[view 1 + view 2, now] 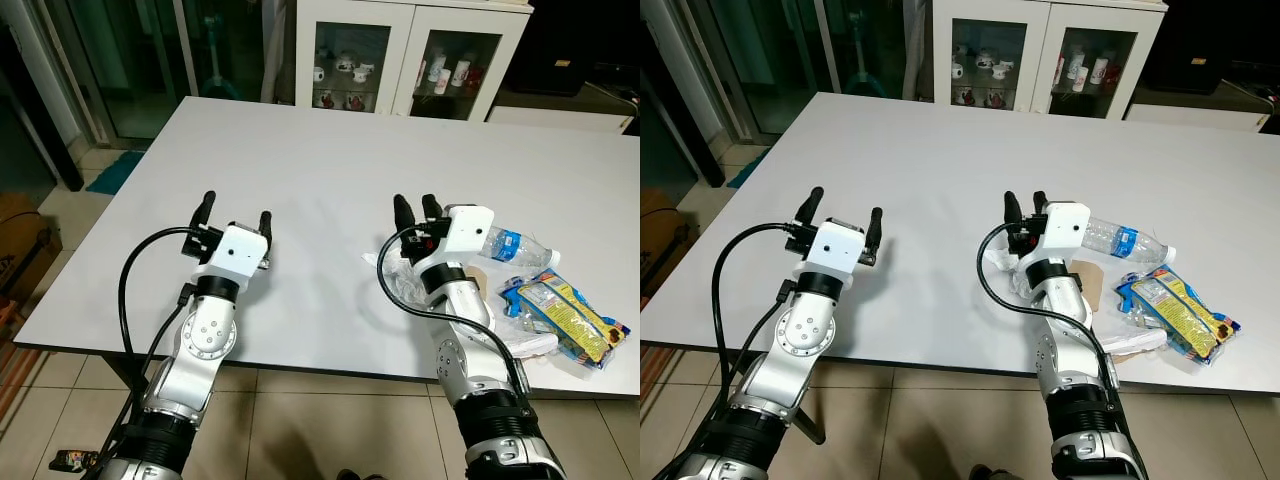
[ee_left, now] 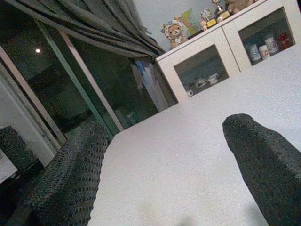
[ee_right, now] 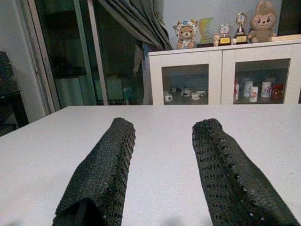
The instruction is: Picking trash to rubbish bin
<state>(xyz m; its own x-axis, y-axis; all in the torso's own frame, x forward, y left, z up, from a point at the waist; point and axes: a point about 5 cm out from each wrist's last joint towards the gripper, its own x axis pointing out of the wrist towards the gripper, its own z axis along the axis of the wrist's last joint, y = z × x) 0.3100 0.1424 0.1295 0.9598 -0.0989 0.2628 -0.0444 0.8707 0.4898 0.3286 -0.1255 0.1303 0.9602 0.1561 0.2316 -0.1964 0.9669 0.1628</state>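
— So where is the trash sitting, and what are the grippers doing?

— It is lying in a heap at the near right edge of the white table: a clear plastic water bottle on its side, a yellow and blue snack wrapper towards the near edge from it, and some crumpled clear plastic film under the right arm's wrist. The right gripper is hovering just to the left of the bottle, its two black fingers standing a modest gap apart with nothing between them. The left gripper is hanging over bare table well away from the heap, fingers spread wide and empty.

— And the bin?

— I am not making one out in these pictures, so carrying comes afterwards.

— How should the pick go, then?

— I am judging the right arm is the one to use, since it is sitting almost on top of the pile. The gripper is pointing past the trash at the cabinet, so it wants turning towards the bottle first. The gap looks too narrow for the bottle's body, so widening it is probably wise. Closing across the middle rather than the tapering neck should stop it rolling away.
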